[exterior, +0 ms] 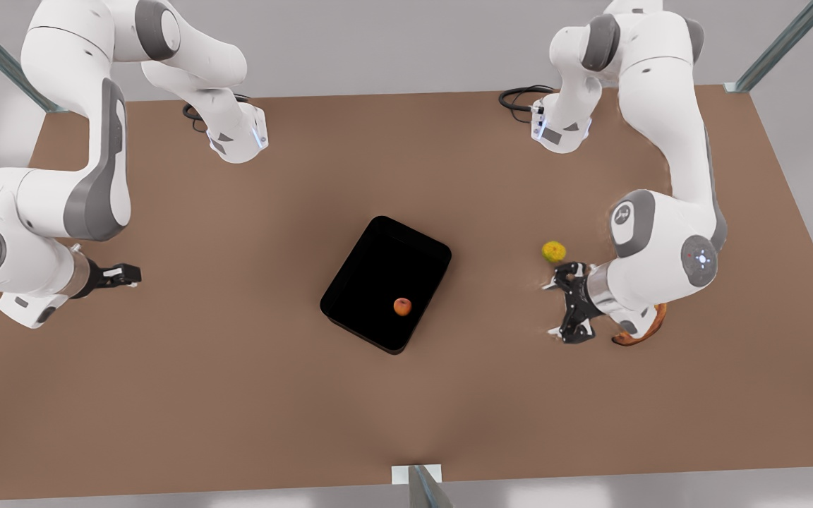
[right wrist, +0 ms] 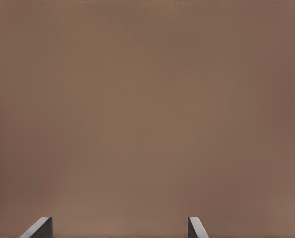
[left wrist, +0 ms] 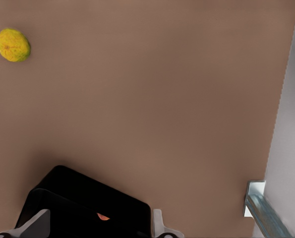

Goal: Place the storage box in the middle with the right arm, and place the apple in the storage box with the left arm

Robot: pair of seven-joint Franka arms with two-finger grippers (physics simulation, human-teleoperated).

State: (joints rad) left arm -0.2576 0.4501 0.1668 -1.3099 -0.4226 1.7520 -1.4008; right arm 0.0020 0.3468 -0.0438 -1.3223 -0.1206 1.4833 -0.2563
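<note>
One apple (red-orange) inside storage box

Colours on the brown table

Glossy black storage box holds a red-orange apple; beside it lies a yellow-green fruit and, farther, a brown-spotted banana.

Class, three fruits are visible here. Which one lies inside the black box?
The apple, small and red-orange, lies inside the storage box. The yellow-green fruit and banana lie on the table.

yellow-green fruit and banana on brown table.
</note>
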